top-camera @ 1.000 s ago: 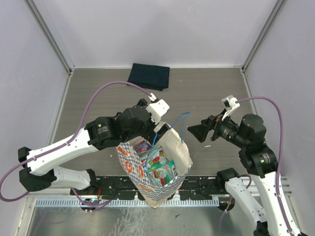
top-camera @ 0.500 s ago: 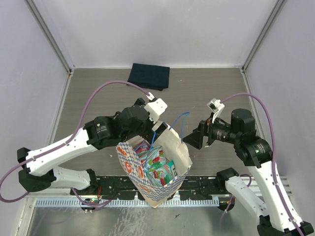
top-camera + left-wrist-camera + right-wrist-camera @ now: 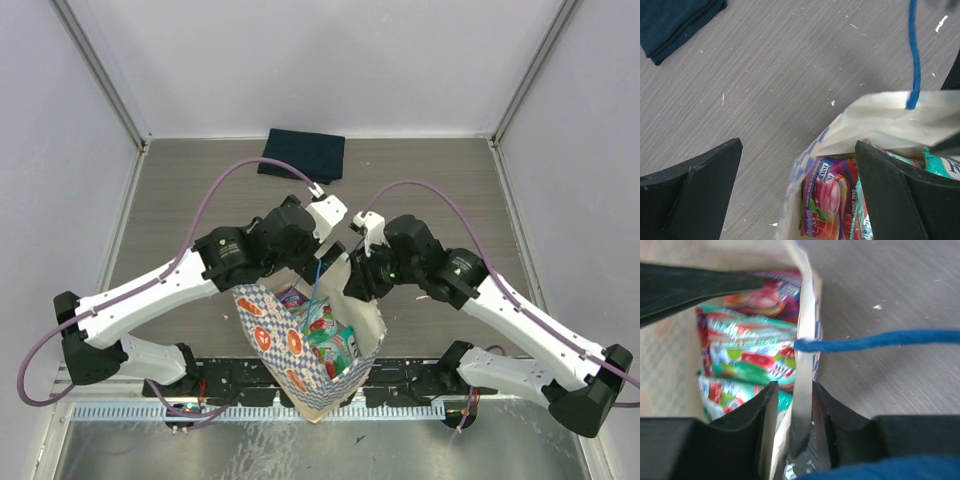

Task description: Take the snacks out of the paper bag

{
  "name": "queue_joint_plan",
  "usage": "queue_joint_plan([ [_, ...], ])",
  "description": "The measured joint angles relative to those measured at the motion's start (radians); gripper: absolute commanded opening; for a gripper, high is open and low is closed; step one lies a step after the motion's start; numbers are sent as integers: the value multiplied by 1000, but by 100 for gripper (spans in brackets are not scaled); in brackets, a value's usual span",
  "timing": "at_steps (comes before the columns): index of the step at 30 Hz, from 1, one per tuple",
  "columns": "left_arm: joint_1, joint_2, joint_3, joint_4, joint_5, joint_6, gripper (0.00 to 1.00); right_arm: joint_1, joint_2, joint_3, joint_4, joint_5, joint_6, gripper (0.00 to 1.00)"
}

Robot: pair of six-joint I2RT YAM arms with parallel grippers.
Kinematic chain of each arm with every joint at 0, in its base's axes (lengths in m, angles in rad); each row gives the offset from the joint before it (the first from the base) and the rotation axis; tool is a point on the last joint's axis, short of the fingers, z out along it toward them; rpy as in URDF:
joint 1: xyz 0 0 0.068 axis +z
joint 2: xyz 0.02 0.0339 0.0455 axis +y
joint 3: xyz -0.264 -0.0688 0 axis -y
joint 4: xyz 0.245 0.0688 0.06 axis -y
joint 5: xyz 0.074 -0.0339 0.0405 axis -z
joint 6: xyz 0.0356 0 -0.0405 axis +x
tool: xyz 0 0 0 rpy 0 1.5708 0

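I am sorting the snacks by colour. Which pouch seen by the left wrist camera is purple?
The purple pouch beside the paper bag wall, with red fruit printed on it; the teal pouch lies at the right edge.

White-black arms, purple cables

Cannot count the snacks: mostly buried behind the paper bag wall and, in the left wrist view, under the inner of the left fingers. Cannot read the print on the pouch between those fingers, too soft. Cannot see all of the dark cloth beyond the outer finger, cropped at the corner, nor of the blue cord above the inner finger, cropped at the top. The right fingers are closing on the bag wall between them.
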Motion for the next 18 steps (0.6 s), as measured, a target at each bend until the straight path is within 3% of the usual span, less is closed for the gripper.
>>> queue_joint_plan([
  [3,45,3,0,5,17,5,98,0,31,19,17,110,11,4],
  [4,63,3,1,8,22,8,98,0,37,31,22,152,14,1],
  [9,190,30,19,47,73,37,98,-5,120,105,40,282,2,0],
  [18,363,278,262,114,134,152,98,-257,383,284,158,274,-13,0],
])
